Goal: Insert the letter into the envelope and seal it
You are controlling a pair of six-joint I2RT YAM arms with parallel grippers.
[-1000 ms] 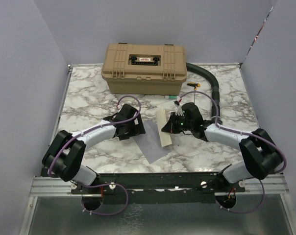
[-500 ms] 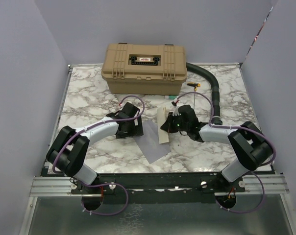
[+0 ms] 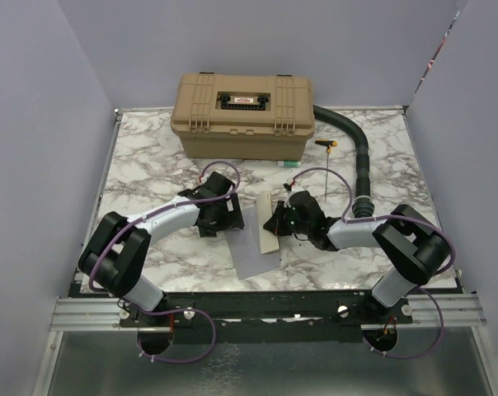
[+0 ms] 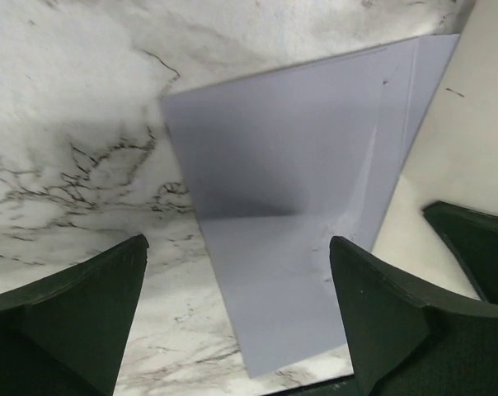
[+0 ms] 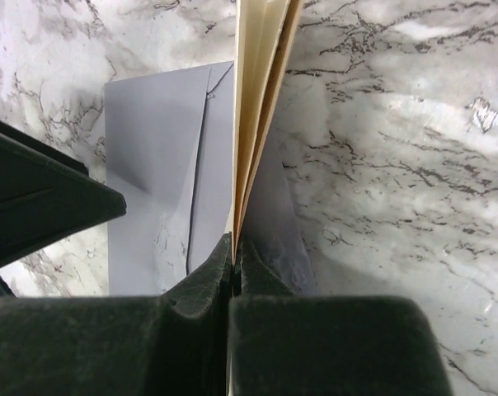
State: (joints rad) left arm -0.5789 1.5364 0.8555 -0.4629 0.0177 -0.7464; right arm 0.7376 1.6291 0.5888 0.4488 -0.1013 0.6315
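While the right gripper (image 5: 234, 257) pinches the letter (image 5: 261, 99) on edge over the envelope (image 3: 253, 247), which lies flat at lower centre of the top view, nothing looks inserted yet and sealing is left to do. The left gripper (image 4: 237, 305) hovers above the envelope with its jaws spread and empty. The label (image 3: 244, 101) on the tan case (image 3: 242, 124) at upper centre is too small to read.

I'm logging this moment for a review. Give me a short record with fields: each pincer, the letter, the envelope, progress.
left pincer: open, over the envelope, holding nothing
right pincer: shut on the letter, gripping one edge
letter: cream sheet, held edge-on above the envelope
envelope: grey, lying flat on the marble table
progress: letter not yet inside the envelope
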